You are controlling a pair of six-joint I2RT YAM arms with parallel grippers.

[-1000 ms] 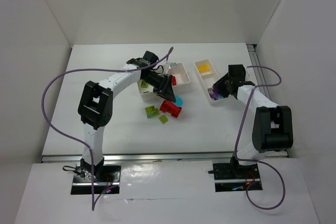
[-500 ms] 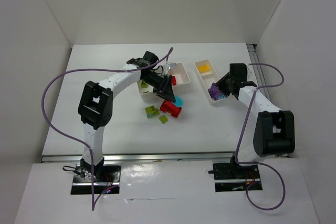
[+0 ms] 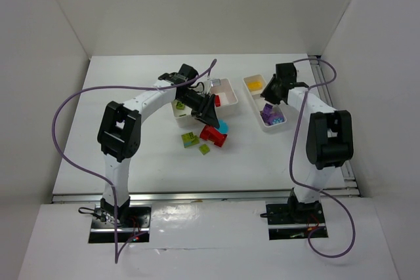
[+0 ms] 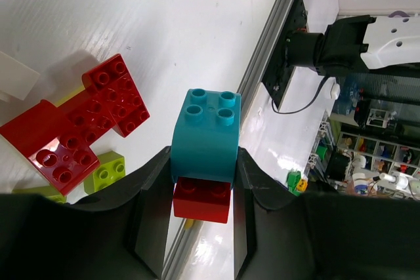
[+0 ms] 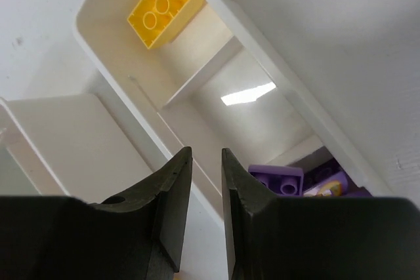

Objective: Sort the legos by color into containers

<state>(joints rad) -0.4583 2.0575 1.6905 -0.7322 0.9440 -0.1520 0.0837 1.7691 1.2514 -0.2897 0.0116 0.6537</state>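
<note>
Item: teal brick, four studs on top, red brick stuck beneath.
My left gripper clamps it; my right gripper is closing, empty.

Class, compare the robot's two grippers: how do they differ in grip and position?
The left gripper clamps a teal brick joined to a red brick; the right gripper is closing, with nothing between its fingers. The left gripper is over the table beside loose red bricks; the right gripper is above the narrow tray. Both have dark fingers.
</note>
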